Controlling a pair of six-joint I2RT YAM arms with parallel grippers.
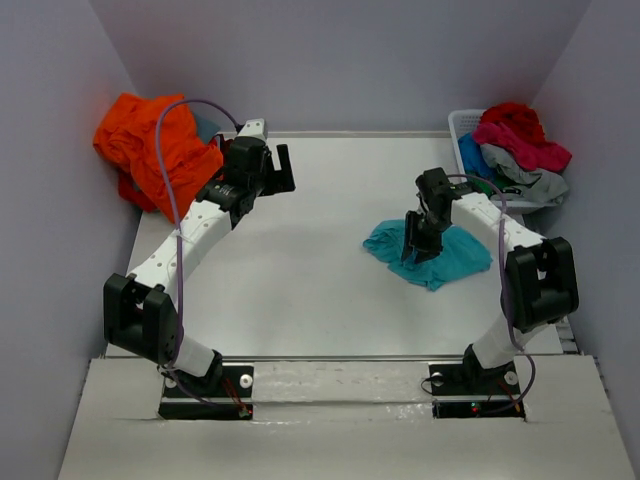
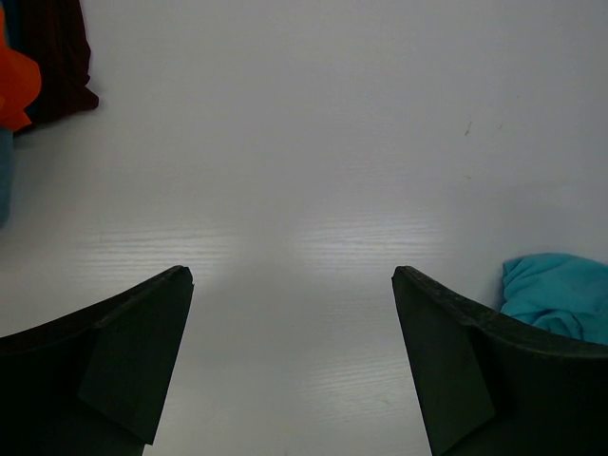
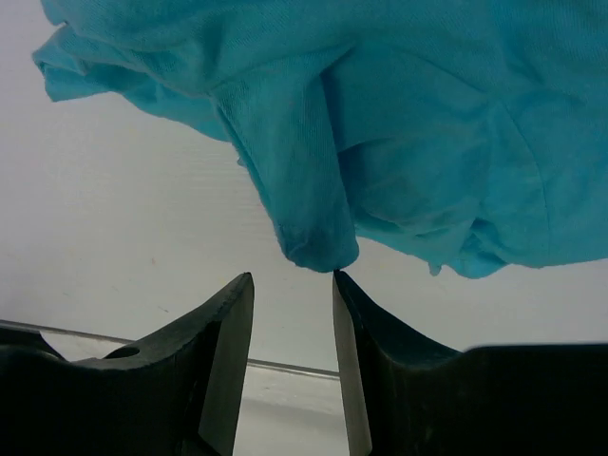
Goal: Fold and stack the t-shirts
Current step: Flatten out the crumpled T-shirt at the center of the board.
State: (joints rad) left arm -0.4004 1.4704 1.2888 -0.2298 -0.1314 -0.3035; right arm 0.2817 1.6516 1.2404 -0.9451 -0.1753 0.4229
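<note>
Right pincer [image 3: 293, 277] stood partly open, a narrow gap between its jaws and nothing clamped. A fold of the turquoise t-shirt [image 3: 418, 123] ended just at the tips; contact could not be determined. That shirt lay crumpled on the counter [image 1: 300, 290] toward its right edge, partly hidden by the arm. Left pincer [image 2: 293, 273] gaped wide, empty, near the far left corner. There the orange t-shirt [image 1: 150, 140] covered most of a maroon t-shirt [image 2: 57, 57]. At the far right corner the white basket [image 1: 462, 125] was largely buried under a red t-shirt [image 1: 520, 130] and a light grey t-shirt [image 1: 525, 180].
</note>
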